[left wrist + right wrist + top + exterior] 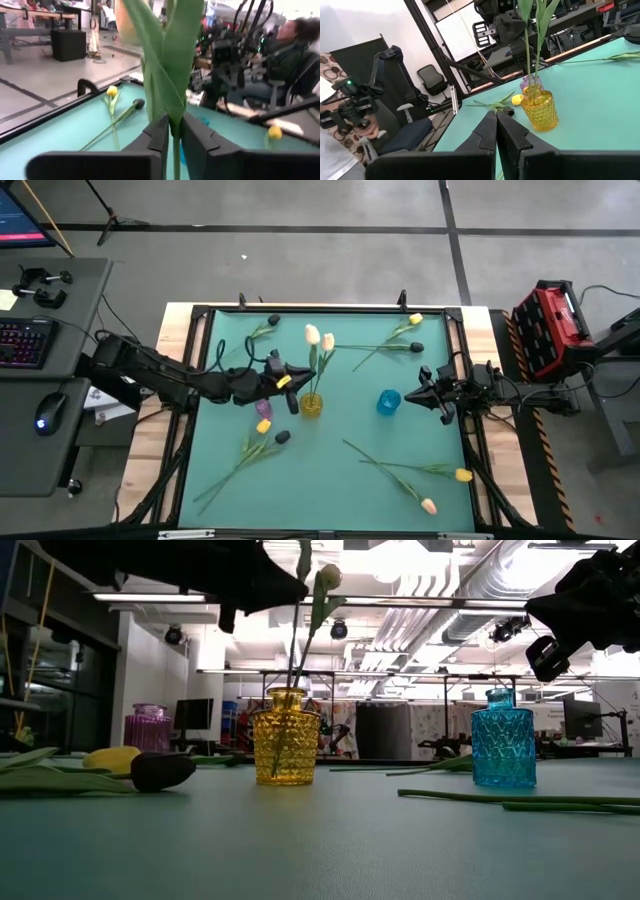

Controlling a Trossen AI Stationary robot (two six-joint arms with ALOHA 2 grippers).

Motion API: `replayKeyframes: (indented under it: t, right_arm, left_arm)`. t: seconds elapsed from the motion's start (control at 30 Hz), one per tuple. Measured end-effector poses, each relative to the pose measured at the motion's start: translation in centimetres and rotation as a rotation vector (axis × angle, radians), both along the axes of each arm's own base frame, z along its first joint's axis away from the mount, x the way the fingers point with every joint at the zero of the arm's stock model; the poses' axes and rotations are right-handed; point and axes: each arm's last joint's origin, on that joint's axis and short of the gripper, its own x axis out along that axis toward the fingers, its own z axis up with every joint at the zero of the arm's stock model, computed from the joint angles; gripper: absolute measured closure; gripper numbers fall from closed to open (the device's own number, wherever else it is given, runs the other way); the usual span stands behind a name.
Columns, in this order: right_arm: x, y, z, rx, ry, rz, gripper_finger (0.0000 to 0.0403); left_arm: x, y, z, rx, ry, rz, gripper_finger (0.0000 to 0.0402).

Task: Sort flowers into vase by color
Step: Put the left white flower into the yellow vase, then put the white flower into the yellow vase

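Note:
A yellow glass vase (pixel 311 406) (pixel 285 748) stands mid-table with two cream-peach tulips (pixel 320 338) in it, their stems reaching down into its neck. My left gripper (pixel 303 377) (pixel 172 137) is just left of those stems, above the vase, shut on one stem. My right gripper (pixel 420 390) (pixel 496 127) hovers shut and empty to the right of the blue vase (pixel 388 401) (pixel 502 748). A purple vase (pixel 263 410) (pixel 147 727) stands left of the yellow one. Yellow, black and peach tulips lie flat on the mat. My left gripper pinches one tulip's green stem (pixel 175 131) between its two fingers, just below where the leaves spread, some way above the vase mouth. The fingers come level from the table's left, across the stem. The tulip stands nearly upright with its lower end in the yellow vase (pixel 288 700).
Loose tulips lie around the vases: a black one (pixel 274 320) far left, a yellow (pixel 415 319) and a black (pixel 416 347) far right, a yellow (pixel 264 424) and a black (pixel 282 437) near left, a yellow (pixel 463 474) and a peach (pixel 429 506) near right. A person sits beyond the table.

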Motion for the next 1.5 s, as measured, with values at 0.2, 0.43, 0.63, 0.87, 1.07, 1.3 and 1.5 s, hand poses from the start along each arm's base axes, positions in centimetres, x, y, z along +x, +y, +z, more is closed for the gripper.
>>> replayKeyframes:
  t: [0.2,0.43,0.63,0.87,1.07,1.3,1.5]
  right_arm:
    - [0.0,0.0,0.0,0.000,0.000,-0.001,0.0402]
    - [0.0,0.0,0.0,0.000,0.000,-0.001,0.0402]
    - [0.0,0.0,0.0,0.000,0.000,-0.001,0.0402]
    - [0.0,0.0,0.0,0.000,0.000,-0.001,0.0402]
    - [0.0,0.0,0.0,0.000,0.000,-0.001,0.0402]
    - [0.0,0.0,0.0,0.000,-0.001,-0.001,0.0402]
    - [0.0,0.0,0.0,0.000,0.000,-0.002,0.0402]
  left_arm:
    - [-0.8,0.1,0.2,0.004,0.079,-0.002,0.0282]
    - [-2.7,0.2,1.0,-0.014,0.175,-0.046,0.0179]
    - [-5.1,0.5,2.2,-0.062,0.221,-0.046,0.0124]
    - [-6.9,-0.3,2.7,-0.100,0.263,-0.077,0.0112]
    - [-7.4,-1.5,2.6,-0.112,0.282,-0.120,0.0112]
    - [-8.2,-3.1,2.8,-0.141,0.291,-0.260,0.0112]
    - [-9.7,-3.9,2.9,-0.206,0.325,-0.299,0.0112]
